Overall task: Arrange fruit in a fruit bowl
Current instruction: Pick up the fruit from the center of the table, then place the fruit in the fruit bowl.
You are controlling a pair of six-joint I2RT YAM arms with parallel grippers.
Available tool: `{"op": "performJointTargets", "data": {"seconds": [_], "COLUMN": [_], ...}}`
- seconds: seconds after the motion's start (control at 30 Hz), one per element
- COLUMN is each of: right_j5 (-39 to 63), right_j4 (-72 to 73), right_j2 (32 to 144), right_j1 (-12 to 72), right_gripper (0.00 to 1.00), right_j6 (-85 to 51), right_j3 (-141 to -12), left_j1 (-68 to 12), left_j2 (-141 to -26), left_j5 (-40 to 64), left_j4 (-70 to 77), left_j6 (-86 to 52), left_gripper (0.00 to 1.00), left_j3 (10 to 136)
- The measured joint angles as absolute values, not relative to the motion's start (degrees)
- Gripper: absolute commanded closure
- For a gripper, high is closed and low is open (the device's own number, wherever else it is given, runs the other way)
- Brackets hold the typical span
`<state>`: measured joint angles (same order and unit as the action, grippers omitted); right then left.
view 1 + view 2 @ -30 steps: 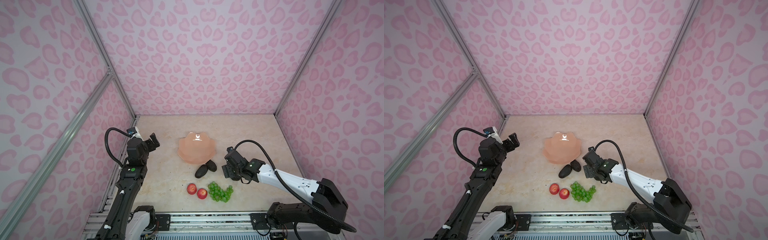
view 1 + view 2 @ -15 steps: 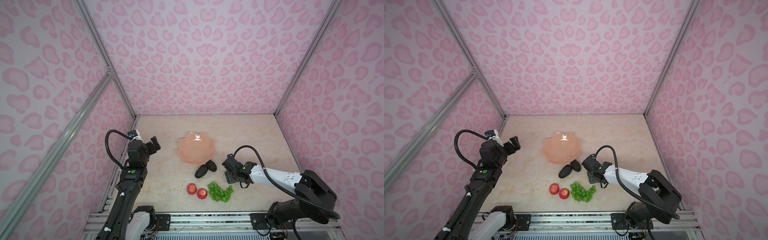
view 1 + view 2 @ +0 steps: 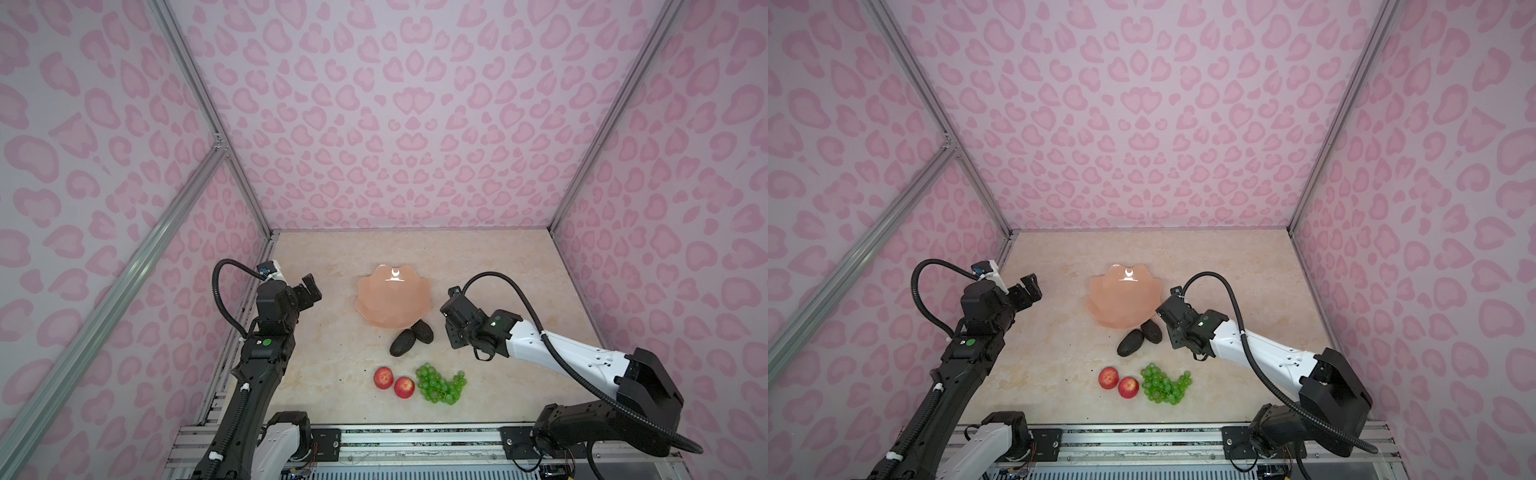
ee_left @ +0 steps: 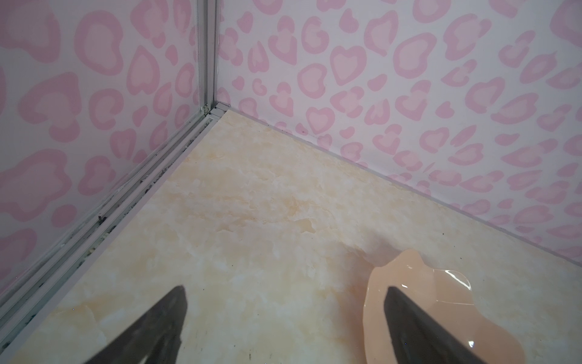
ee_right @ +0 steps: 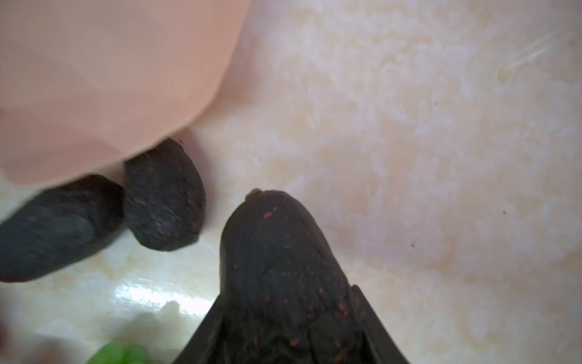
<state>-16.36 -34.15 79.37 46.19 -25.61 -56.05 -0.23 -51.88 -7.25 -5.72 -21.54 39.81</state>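
The peach-pink fruit bowl [image 3: 392, 301] [image 3: 1125, 299] sits mid-table, empty. Two dark avocados [image 3: 402, 343] [image 3: 423, 331] lie against its near rim. Nearer the front lie two red apples [image 3: 383, 377] [image 3: 404, 387] and green grapes [image 3: 440, 384]. My right gripper [image 3: 452, 330] [image 5: 288, 293] is low, just right of the avocados, shut on a third avocado [image 5: 277, 252]. Its fingers press both flanks of that avocado, which the gripper hides in both top views. My left gripper [image 3: 309, 291] [image 4: 285, 290] hangs open and empty left of the bowl [image 4: 406, 271].
Pink patterned walls enclose the marble table on three sides, with an aluminium rail [image 4: 126, 201] along the left edge. In the right wrist view the bowl [image 5: 110, 78] overhangs the two loose avocados [image 5: 163, 195], and a bit of grapes [image 5: 119, 354] shows near the gripper.
The right jaws have closed from wide open onto the avocado, and the right arm stayed low beside the bowl. The left arm has barely moved.
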Motion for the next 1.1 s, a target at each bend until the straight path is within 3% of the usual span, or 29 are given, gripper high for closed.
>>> {"op": "performJointTargets", "data": {"seconds": [0.17, 0.47, 0.77, 1.1], "right_j5": [-13.8, -5.1, -1.1, -0.4], "right_j4": [-32.5, -30.6, -29.9, -27.8], "right_j2": [84.6, 105.4, 119.4, 125.4], "right_j1": [46.1, 46.1, 44.9, 43.3], "right_gripper": [0.65, 0.65, 0.64, 0.52], "right_j6": [-22.4, -17.3, -15.9, -16.9], "right_j3": [-68.2, -89.8, -96.2, -96.1], "left_j1": [-0.2, -0.2, -0.4, -4.4], "left_j2": [-49.7, -44.7, -44.4, -45.2], "left_j5": [-6.0, -0.8, 4.0, 6.2], "left_j4": [-8.6, -15.1, -21.8, -25.3], "left_j6": [-22.7, -26.3, -27.8, -30.0], "left_gripper": [0.01, 0.0, 0.02, 0.04], "left_j3": [39.1, 37.6, 39.0, 38.2]}}
